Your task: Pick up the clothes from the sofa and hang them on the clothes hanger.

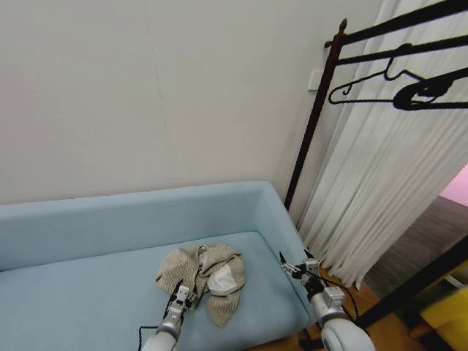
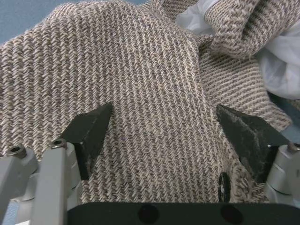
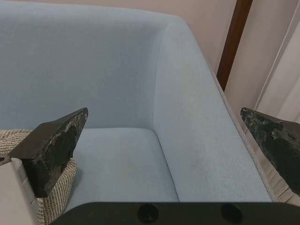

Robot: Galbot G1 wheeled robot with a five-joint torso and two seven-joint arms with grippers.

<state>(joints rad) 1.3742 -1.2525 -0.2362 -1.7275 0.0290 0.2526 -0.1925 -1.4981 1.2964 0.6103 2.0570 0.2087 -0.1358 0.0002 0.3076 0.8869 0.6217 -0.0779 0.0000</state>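
Note:
A beige knitted garment with a white lining lies crumpled on the light blue sofa. My left gripper is at its front edge; in the left wrist view the left gripper is open, its fingers spread just over the knit garment. My right gripper hovers open over the sofa's right arm, and in the right wrist view the right gripper has nothing between its fingers. A black hanger hangs on the dark clothes rack at upper right.
White curtains hang behind the rack to the right of the sofa. A plain wall backs the sofa. Wooden floor shows at lower right, with a yellow object at the corner.

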